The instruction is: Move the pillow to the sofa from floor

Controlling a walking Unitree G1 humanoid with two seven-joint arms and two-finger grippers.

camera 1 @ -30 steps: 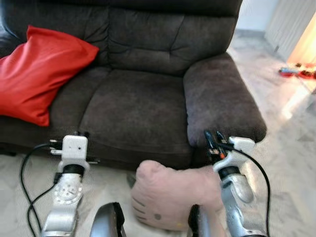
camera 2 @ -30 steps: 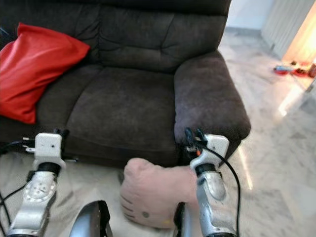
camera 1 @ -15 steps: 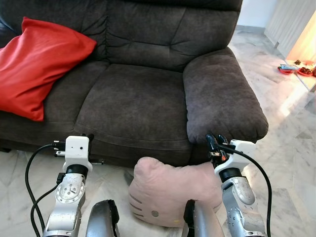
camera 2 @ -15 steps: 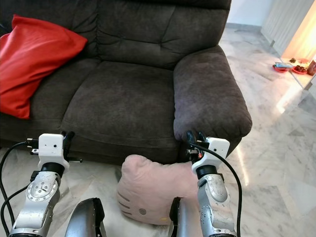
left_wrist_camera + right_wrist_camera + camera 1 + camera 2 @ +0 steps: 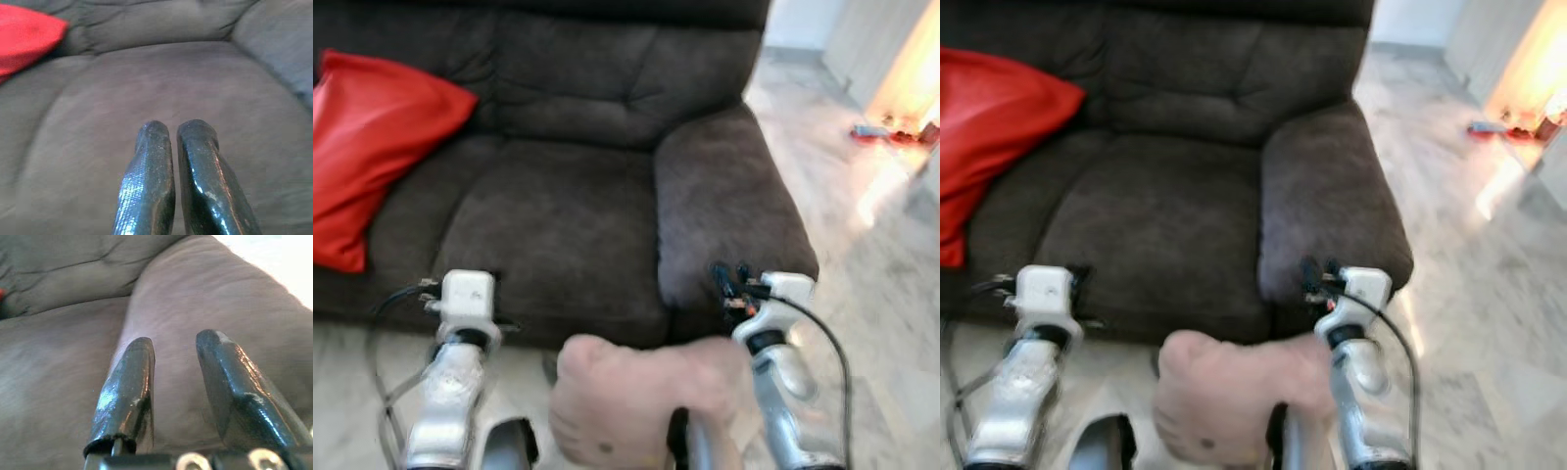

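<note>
A pink pillow (image 5: pixel 636 401) with a dark face print sits low between my two forearms, in front of the dark brown sofa (image 5: pixel 558 215). I cannot tell whether it rests on the floor. My left gripper (image 5: pixel 173 129) points at the seat cushion, fingers shut with nothing between them. My right gripper (image 5: pixel 173 340) is open and aims at the sofa's right armrest (image 5: pixel 724 206); its fingers (image 5: pixel 729 279) show just short of that armrest, above the pillow's right side. The pillow's lower part is hidden by my body.
A red cushion (image 5: pixel 372 147) leans in the sofa's left corner. Pale marble floor (image 5: pixel 871 255) runs to the right of the armrest, with small objects (image 5: pixel 891 132) far off at the back right. Black cables hang beside both forearms.
The whole picture has shifted a little and gone blurred, so the camera moved. The arms and the pillow keep about the same places relative to each other.
</note>
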